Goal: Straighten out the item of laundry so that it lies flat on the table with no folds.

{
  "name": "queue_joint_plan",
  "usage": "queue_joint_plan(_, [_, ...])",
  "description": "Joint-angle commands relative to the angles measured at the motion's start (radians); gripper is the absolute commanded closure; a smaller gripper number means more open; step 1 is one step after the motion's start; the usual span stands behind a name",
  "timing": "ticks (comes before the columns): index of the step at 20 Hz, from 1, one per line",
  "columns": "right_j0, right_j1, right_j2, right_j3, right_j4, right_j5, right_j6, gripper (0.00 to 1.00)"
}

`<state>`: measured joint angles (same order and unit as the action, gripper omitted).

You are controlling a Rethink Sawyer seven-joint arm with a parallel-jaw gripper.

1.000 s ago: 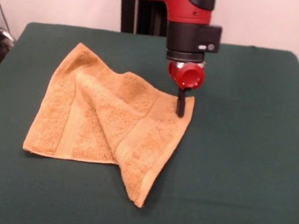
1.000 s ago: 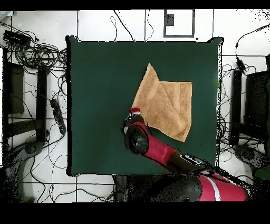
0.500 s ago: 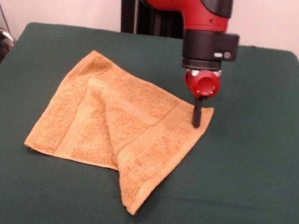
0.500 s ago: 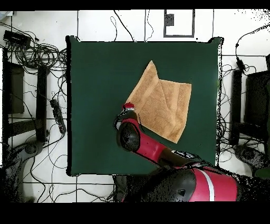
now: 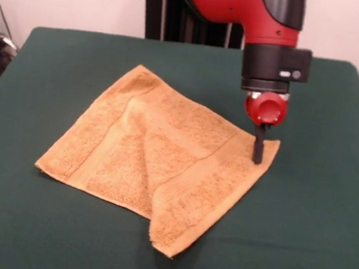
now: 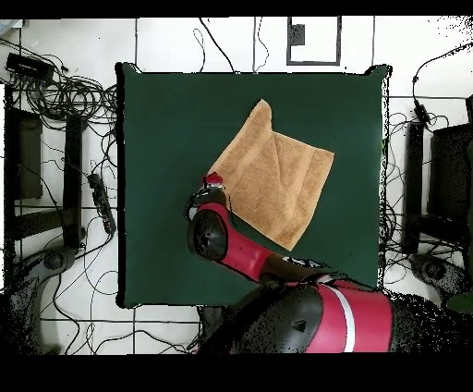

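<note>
The orange-tan terry towel (image 5: 156,164) lies on the dark green table (image 5: 310,240), mostly spread out. A fold ridge runs down its middle, and its near corner is doubled over. My gripper (image 5: 257,158) hangs from the red and black arm and is shut on the towel's right corner, holding it down at the table top. In the overhead view the towel (image 6: 272,174) sits near the table's (image 6: 166,120) middle, and the gripper (image 6: 213,181) is at its left corner, mostly hidden by the arm.
The robot's black pedestal (image 5: 161,9) stands behind the table's far edge. Cables and equipment (image 6: 55,83) lie on the floor around the table. The green top stretches well beyond the towel on all sides.
The gripper has moved to the right in the front view, dragging the towel's corner with it. The towel has spread wider and its folds have flattened.
</note>
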<state>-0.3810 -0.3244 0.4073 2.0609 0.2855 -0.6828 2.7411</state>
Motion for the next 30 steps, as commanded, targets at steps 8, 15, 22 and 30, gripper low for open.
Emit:
queue_joint_plan(8, [0.065,0.129,0.218,-0.047,0.081,0.050,0.350,1.00])
queue_joint_plan(15, [0.046,0.150,0.239,-0.048,0.068,0.032,0.350,1.00])
queue_joint_plan(22, [0.048,0.149,0.261,-0.049,0.090,0.025,0.350,1.00])
queue_joint_plan(30, [0.035,0.155,0.264,-0.040,0.099,0.014,0.341,1.00])
